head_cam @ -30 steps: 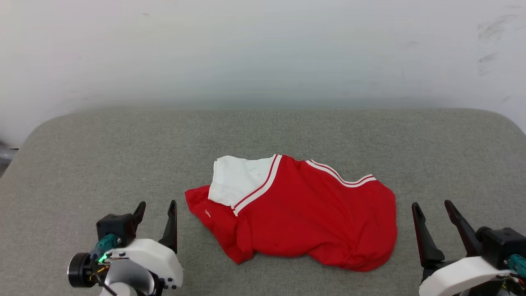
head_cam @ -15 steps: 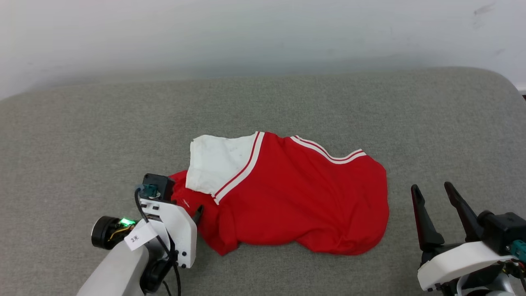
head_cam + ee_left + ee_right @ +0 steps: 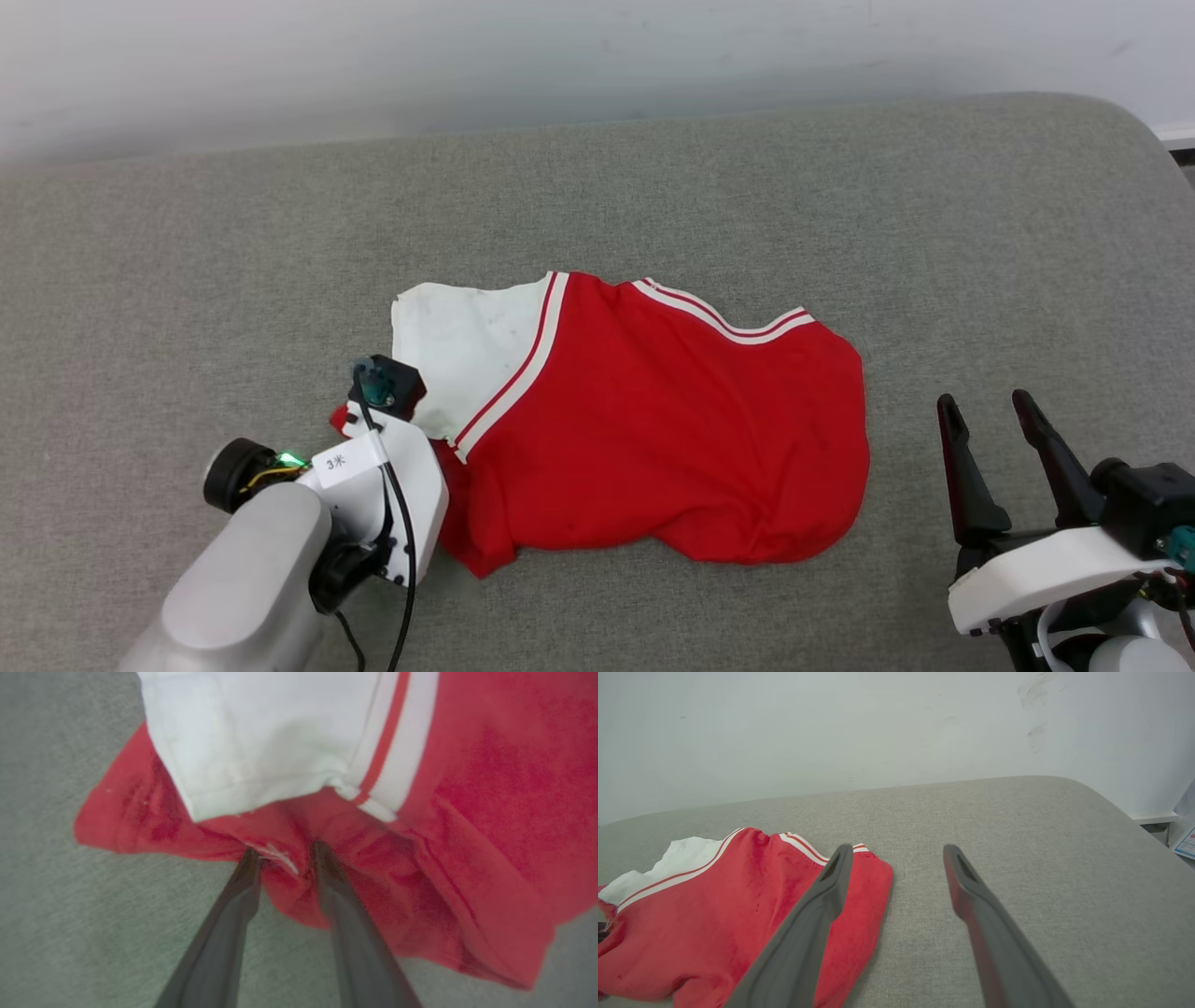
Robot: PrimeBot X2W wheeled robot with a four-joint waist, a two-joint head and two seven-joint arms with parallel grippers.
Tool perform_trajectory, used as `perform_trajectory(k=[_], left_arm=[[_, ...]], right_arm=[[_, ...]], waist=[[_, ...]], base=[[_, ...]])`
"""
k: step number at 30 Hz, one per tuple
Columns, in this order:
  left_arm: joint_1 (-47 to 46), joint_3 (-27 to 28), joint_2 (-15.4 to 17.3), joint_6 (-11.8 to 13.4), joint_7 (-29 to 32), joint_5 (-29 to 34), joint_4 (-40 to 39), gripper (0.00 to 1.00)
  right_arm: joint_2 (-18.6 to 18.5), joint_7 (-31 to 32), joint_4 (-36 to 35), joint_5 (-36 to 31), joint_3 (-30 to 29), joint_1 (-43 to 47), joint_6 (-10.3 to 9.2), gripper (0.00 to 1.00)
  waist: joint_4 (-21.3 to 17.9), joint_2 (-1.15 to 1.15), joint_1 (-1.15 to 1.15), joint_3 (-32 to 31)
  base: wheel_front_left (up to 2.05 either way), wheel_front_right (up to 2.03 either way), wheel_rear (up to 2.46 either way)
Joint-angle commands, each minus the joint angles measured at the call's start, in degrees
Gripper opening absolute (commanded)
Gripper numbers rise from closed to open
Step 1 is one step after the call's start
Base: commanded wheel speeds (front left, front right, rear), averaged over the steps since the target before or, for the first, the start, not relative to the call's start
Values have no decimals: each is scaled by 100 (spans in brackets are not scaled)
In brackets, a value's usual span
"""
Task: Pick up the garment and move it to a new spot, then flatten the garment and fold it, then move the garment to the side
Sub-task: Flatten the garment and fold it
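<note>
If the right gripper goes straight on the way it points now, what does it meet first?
Probably the grey cushion: it shows between the tips of the right gripper, and the shirt lies off to one side. Depth is unclear; it might reach the wall.

Cushion bare around the shirt: room behind, left, right. Wall bounds far edge. Left gripper occupies shirt's near-left corner; right gripper stands well clear.
</note>
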Motion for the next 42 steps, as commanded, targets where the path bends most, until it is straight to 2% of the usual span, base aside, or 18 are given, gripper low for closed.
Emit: perform_trajectory(k=[1,4,7,12,17,18,21,24,27,30,34,35,36,37,42], left_arm=[[542,-209,-91,-90,111,-118,134,0],[547,-28,67,6,-78,-175,-230,0],[688,144,222,205,-222,-207,-743,0],[1236,449,490,635,-326,-352,-1808,0],[2074,779,669,1184,-322,-618,-2809,0],[2074,779,669,1184,-322,-618,-2809,0],[2652,937,745,1511,-345,-765,-3246,0],[3223,1038,667,1762,-420,-961,-3411,0],[3605,1104,524,1895,-542,-1154,-3357,0],[3866,1131,312,1898,-705,-1355,-3108,0],[3820,1083,93,1771,-954,-1409,-2709,0],[3765,1093,39,1760,-1040,-1388,-2647,24],[3700,1103,-8,1726,-1126,-1375,-2596,92],[3641,1126,-29,1708,-1206,-1373,-2550,100],[3403,1284,72,1660,-1585,-1188,-2495,100]], right_arm=[[9,-51,42,28,-35,-80,-4,100],[9,-84,77,69,-128,-14,-4,100],[8,-100,93,64,-190,85,-4,100],[7,-93,65,110,-257,193,-4,100],[7,-44,6,110,-280,274,-4,100],[7,-44,6,110,-280,274,-4,100],[8,-11,-29,92,-298,287,-4,100],[8,11,-58,87,-337,322,-4,100],[8,22,-94,73,-337,347,-4,100],[8,58,-144,63,-318,340,-4,100],[8,80,-187,40,-321,330,-4,100],[8,87,-195,38,-320,335,-4,100],[8,99,-195,29,-331,341,-4,100],[7,110,-196,20,-336,345,-4,100],[8,143,-191,12,-359,393,-4,100]], waist=[[4,0,0,-20],[55,0,0,-87],[124,0,0,-179],[298,0,0,-339],[492,0,0,-462],[492,0,0,-462],[588,0,0,-514],[675,0,0,-532],[721,0,0,-532],[732,0,0,-523],[718,0,0,-505],[711,0,0,-503],[703,0,0,-508],[692,0,0,-521],[620,0,0,-657]], base=[[0,0,0],[0,0,0],[0,0,0],[0,0,0],[0,0,0],[0,0,0],[0,0,0],[0,0,0],[0,0,0],[0,0,0],[0,0,0],[0,0,0],[0,0,0],[0,0,0],[0,0,0]])
